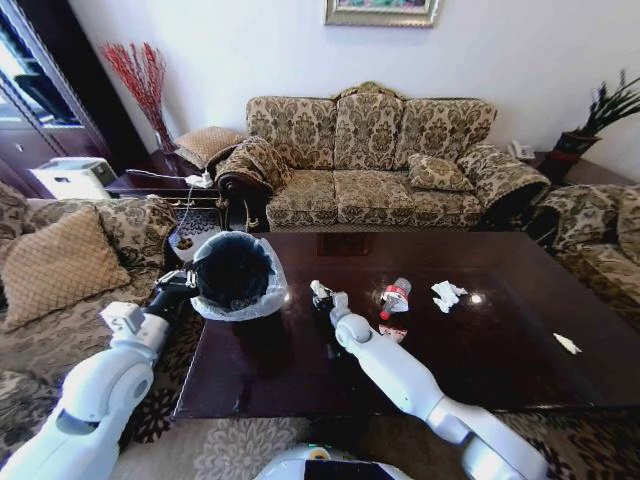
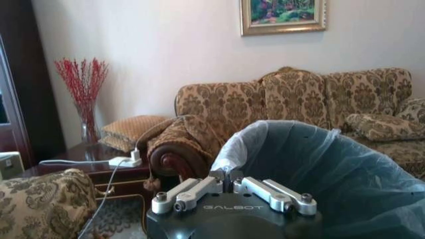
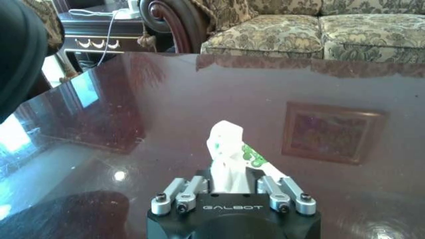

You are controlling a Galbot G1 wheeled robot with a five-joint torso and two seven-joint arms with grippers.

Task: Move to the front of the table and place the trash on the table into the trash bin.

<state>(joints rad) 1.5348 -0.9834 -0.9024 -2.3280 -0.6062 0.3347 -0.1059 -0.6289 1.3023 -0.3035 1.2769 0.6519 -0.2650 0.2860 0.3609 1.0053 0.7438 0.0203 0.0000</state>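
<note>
1. The left gripper (image 2: 229, 180) is clamped on the bag-lined rim of the trash bin (image 1: 232, 272), holding it over the table's (image 1: 300, 360) left corner; the left wrist view shows its fingers pinching the plastic.
2. The right gripper (image 3: 231, 180) is closing on a white-and-green paper scrap (image 3: 229, 149), just right of the bin.
3. Right of that gripper lie a crushed bottle (image 1: 395, 297), crumpled tissue (image 1: 446, 294) and a far scrap (image 1: 566, 343).

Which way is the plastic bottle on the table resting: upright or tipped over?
Tipped over. The plastic bottle lies on its side on the table, cap pointing toward the near table edge.
</note>
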